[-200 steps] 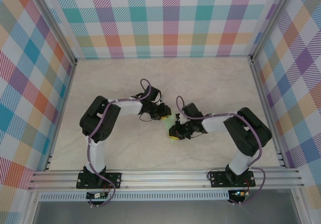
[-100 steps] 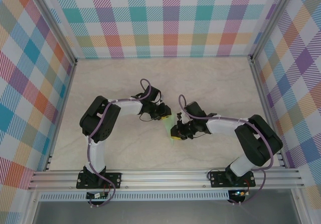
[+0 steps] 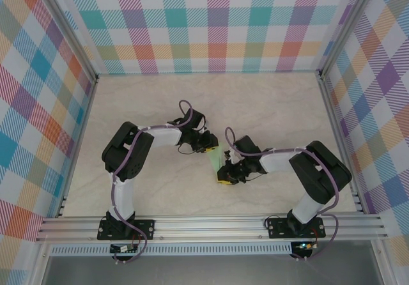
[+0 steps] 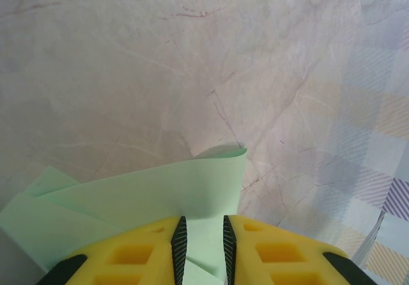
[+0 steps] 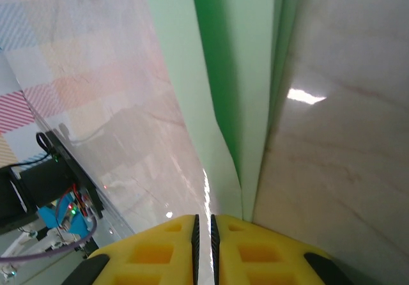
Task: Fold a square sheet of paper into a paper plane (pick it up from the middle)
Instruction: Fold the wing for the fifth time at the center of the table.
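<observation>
Currently pressing the thin pale mint-green creased sheet of paper (image 4: 147, 192) down on the table with the left claw (image 4: 203, 237), sliding the right claw along it towards its other end, likely to sharpen the crease.

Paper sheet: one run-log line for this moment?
paper sheet: creased, mid-fold | left gripper: pressing it down | right gripper: sliding along it

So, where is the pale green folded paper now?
In the top view, the pale green folded paper is near the middle of the marbled table, its far end under the yellow left fingers, its near end at the right fingers.
</observation>
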{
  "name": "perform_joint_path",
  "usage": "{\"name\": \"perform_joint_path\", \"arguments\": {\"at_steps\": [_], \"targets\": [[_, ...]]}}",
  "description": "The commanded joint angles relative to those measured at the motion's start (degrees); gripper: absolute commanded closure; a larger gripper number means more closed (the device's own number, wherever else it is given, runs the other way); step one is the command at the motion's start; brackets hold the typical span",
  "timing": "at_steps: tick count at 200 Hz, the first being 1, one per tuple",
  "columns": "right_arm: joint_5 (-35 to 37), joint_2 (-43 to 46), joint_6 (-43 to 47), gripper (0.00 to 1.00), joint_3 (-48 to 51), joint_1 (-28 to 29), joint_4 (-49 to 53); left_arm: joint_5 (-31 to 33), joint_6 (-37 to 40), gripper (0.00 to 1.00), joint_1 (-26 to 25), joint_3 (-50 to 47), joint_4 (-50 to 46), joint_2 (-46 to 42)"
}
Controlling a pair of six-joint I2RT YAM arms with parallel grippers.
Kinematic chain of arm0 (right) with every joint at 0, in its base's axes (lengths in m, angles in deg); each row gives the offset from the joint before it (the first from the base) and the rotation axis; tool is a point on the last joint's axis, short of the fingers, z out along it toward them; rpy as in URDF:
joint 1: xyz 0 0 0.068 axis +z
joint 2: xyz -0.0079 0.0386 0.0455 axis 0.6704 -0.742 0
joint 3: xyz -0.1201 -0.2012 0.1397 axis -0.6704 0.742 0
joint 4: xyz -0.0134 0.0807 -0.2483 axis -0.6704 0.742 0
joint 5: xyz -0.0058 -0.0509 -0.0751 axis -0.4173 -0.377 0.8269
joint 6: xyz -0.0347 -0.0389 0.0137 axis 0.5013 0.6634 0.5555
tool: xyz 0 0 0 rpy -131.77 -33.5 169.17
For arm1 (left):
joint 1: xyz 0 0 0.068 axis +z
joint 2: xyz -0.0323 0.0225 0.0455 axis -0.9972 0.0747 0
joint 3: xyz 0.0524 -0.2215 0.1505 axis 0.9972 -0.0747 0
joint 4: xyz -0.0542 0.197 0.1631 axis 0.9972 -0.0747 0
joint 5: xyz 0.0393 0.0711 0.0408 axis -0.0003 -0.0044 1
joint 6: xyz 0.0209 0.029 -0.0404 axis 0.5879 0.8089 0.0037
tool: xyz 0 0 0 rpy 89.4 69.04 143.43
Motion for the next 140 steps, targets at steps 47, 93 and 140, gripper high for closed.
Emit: {"name": "perform_joint_path", "arguments": {"at_steps": [47, 93, 140], "targets": [[1.57, 2.18, 5.33, 0.85, 0.58, 1.02, 12.72, 3.46, 1.41, 0.74, -0.39, -0.51, -4.43, 2.69], [5.79, 5.77, 1.95, 0.84, -3.77, 0.98, 10.24, 3.55, 1.31, 0.73, -0.47, -0.98, -3.89, 1.70], [7.79, -0.57, -1.37, 0.84, -9.19, 0.79, 4.44, 3.46, 1.18, 0.73, -0.58, -1.06, -3.93, 2.01]]}}
